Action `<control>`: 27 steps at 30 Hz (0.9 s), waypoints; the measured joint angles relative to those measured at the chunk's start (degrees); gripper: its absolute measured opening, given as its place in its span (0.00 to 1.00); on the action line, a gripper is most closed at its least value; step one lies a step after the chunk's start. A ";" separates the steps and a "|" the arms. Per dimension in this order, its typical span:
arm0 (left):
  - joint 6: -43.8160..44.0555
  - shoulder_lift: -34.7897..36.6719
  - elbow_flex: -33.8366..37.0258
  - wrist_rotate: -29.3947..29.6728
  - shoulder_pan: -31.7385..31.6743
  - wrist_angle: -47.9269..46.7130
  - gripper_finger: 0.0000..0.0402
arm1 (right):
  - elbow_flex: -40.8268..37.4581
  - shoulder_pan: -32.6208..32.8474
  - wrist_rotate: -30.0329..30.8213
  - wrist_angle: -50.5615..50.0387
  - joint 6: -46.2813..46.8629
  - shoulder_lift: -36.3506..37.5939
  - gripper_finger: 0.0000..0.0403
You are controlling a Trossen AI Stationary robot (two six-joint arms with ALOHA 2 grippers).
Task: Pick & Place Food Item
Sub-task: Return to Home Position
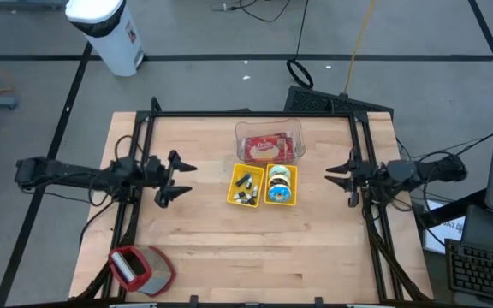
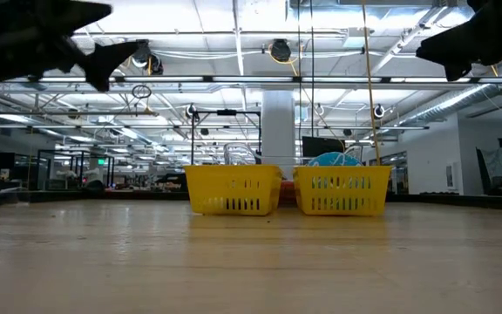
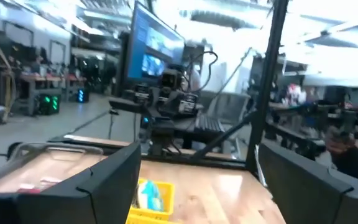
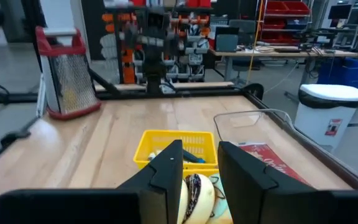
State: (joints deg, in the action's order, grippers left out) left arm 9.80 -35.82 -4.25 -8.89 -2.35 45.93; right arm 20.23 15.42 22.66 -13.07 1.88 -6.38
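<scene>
The red popcorn bags (image 1: 266,151) lie inside the transparent bin (image 1: 240,137) at the back of the tabletop (image 1: 255,248). The left gripper (image 1: 182,180) hangs well off to one side, fingers spread wide. The right gripper (image 1: 332,175) hangs on the other side, fingers a little apart

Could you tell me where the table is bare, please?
Free: the near strip right of the red grater, and either side of the yellow baskets, out to the left claw and right claw. Crowded: centre, by the transparent bin.
</scene>
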 joint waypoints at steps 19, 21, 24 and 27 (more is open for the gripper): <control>-3.17 23.01 2.84 -0.72 -3.80 -25.64 0.79 | 3.01 0.02 -0.20 -8.73 4.45 6.24 0.23; -3.77 25.45 2.84 -0.74 -3.80 -27.60 0.80 | 1.05 0.03 -0.22 -3.80 4.14 6.13 0.23; -5.03 28.29 2.84 -0.58 -3.80 -32.01 0.81 | -2.91 0.04 -0.24 1.11 3.18 6.08 0.23; -4.96 30.07 2.84 1.08 -3.80 -36.23 0.81 | -6.13 0.04 -0.49 5.21 3.60 6.11 0.23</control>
State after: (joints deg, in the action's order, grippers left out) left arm 4.84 -5.75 -1.41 -7.81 -6.15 9.70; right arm 14.10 15.46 22.17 -7.87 5.49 -0.27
